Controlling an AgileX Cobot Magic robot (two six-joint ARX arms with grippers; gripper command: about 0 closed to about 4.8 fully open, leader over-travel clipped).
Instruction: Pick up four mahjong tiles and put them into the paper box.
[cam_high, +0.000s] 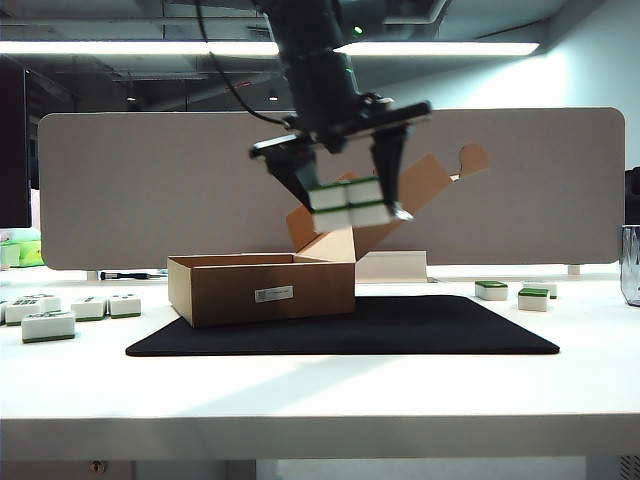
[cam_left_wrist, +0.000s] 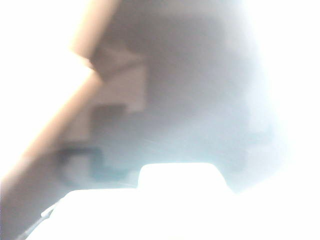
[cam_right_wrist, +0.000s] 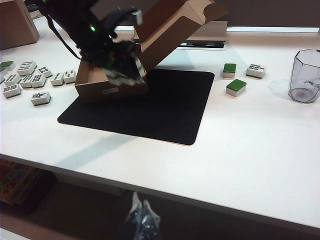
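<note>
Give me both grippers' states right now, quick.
Left gripper: above the paper box, closed on a block of mahjong tiles.
Right gripper: raised at the table's near edge, away from everything; open or closed cannot be told.

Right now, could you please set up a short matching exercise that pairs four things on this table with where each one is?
Things:
1. mahjong tiles
2. paper box
3. clear cup
4. black mat

Places:
A. lying flat under the box
B. standing at the right end of the table
C. held up in the left pincer, above the box
D. sitting on the mat with its lid flap raised

Pairs: 1-C, 2-D, 3-B, 4-A
</note>
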